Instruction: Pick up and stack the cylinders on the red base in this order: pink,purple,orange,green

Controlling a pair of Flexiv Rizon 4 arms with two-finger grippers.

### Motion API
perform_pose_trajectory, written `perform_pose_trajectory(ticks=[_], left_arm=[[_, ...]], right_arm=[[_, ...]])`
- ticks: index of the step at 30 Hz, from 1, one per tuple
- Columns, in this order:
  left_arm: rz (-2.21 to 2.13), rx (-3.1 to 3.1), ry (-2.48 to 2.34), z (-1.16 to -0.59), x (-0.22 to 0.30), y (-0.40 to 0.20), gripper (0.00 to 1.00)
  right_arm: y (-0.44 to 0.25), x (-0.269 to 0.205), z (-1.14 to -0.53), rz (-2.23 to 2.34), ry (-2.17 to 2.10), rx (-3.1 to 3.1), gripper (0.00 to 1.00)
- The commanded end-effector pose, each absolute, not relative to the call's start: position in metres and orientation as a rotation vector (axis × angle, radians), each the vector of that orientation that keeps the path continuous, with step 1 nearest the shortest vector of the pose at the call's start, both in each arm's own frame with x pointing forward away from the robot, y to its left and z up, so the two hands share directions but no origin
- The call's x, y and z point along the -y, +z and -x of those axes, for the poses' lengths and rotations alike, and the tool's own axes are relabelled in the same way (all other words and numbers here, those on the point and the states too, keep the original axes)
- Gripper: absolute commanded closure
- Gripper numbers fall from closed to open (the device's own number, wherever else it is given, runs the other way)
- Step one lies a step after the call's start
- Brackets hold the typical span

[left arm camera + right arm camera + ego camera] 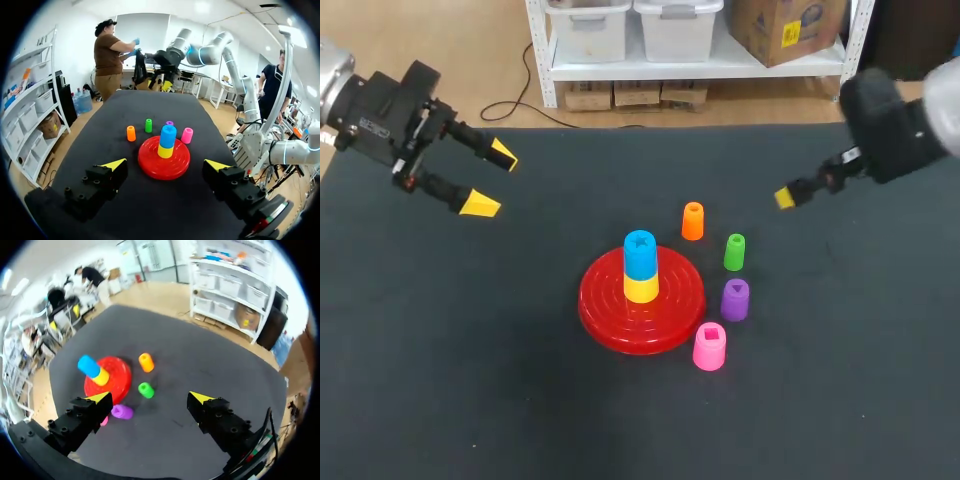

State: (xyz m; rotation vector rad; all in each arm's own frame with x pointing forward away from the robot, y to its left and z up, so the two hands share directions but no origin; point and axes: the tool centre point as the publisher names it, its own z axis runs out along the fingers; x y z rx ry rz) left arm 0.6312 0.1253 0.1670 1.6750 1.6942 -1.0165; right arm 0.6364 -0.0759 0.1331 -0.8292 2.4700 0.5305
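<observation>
Pink (pixel 709 346) upright on table, just beside base (pixel 605 312), on right arm's side. Right gripper (pixel 149 399) spread, empty, nearer. Left gripper (pixel 490 180) spread, across base, well apart.

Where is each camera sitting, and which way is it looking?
Head view: high behind the robot, looking down on the table; left arm and right arm show.
Left wrist view: on the left arm, looking past its open left claw at the red base.
Right wrist view: on the right arm, looking past its open right claw.
Shared: all show the red base.
</observation>
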Motion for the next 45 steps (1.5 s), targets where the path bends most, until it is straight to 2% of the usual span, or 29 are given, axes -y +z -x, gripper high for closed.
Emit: perform_pose_trajectory(ticks=[1,21,45], left_arm=[[-1.677,-1.692,-1.019,-0.632,-0.126,0.166,0.00],[-1.677,-1.692,-1.019,-0.632,-0.126,0.166,0.00],[-1.677,-1.692,-1.019,-0.632,-0.126,0.166,0.00]], right_arm=[[0.133,0.053,-0.620,0.833,0.387,-2.543,0.00],[0.088,0.015,-0.536,1.273,0.284,-2.522,0.00],[0.050,-0.014,-0.516,1.412,0.258,-2.545,0.00]])
